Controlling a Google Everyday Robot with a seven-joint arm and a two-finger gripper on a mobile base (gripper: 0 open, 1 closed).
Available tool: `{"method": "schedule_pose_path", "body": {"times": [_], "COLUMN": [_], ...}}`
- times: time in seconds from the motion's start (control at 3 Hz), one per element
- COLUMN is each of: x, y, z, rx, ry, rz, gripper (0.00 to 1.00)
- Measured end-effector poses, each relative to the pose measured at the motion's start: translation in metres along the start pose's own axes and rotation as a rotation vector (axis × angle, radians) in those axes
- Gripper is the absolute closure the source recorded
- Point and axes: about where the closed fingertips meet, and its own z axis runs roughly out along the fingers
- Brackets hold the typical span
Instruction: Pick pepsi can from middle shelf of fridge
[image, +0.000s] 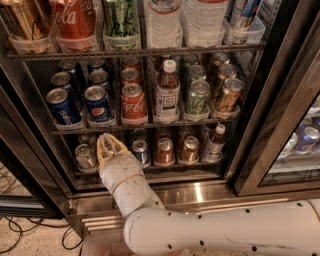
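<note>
- We face the fridge (260, 135), a tall display cooler with a dark frame, wire racks full of drinks and a stainless-steel strip along its base.
- The robot's white arm (225, 230) runs along the bottom of the view from the right, then bends upward toward the lower left of the racks.
- The middle shelf (145, 126) is a thin dark wire rack that carries rows of cans running front to back.
- On the rack above we see a large Coca-Cola can (75, 20) and clear water bottles (162, 22).
- The gripper (111, 142) sits at the end of the arm, in front of the lowest rack. Its tip is just under the front edge of the middle shelf, and we cannot tell whether the claw is apart or together. It holds nothing that we can see.
- A white-capped bottle (167, 92) stands upright near the centre of the middle shelf.
- The pepsi can (98, 105) stands upright at the front of the second row from the left, just above the gripper and apart from it.
- A second blue Pepsi can (62, 107) stands just to the left of it.
- A red Coca-Cola can (133, 104) stands just to the right of it.
- Further right on the same shelf stand a green can (197, 97) and a copper can (229, 95).
- A small can (165, 150) stands on the lowest rack, to the right of the gripper.
</note>
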Motion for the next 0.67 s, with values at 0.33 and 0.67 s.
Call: {"method": "schedule_pose_path", "body": {"times": [0.33,0.67], "x": [-0.011,-0.022], "y": [0.013,0.026], "z": [0.006,0.012], "rx": [0.000,-0.006], "ry": [-0.046,-0.085], "rz": [-0.034,-0.075], "gripper": [1.00,0.86]}}
